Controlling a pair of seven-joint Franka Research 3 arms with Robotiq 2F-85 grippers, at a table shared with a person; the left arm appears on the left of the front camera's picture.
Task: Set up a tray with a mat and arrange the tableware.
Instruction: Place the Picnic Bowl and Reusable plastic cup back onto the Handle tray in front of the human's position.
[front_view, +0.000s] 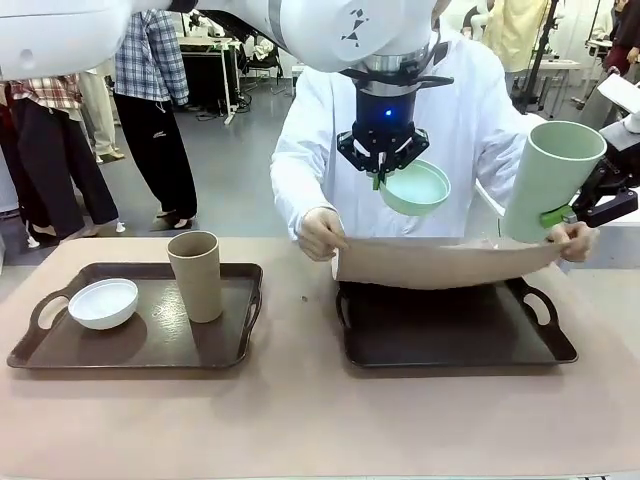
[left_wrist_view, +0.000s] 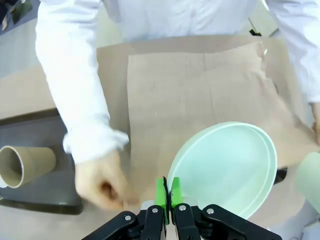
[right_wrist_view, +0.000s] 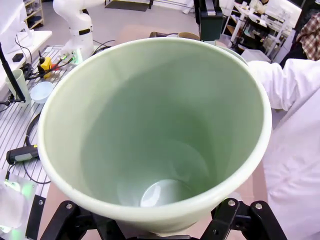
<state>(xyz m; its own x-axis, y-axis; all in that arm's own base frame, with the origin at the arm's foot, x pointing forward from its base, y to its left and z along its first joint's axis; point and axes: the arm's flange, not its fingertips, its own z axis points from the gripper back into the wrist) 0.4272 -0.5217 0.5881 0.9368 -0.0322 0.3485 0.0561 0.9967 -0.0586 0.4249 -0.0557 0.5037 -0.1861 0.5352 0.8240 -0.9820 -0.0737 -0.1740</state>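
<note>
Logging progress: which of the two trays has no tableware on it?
The right tray, beneath the mat the person holds; the left tray carries the white bowl and tan cup.

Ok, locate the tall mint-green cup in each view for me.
Front view: tall mint-green cup, tilted, at the right edge.
Left wrist view: pale sliver at the lower right edge.
Right wrist view: centre, seen down its open mouth.
Shared landmark: the person's white coat.

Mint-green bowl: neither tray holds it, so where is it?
Front view, centre: the bowl hangs from the robot's left hand, pinched by its rim, above the mat held over the right tray.
</note>
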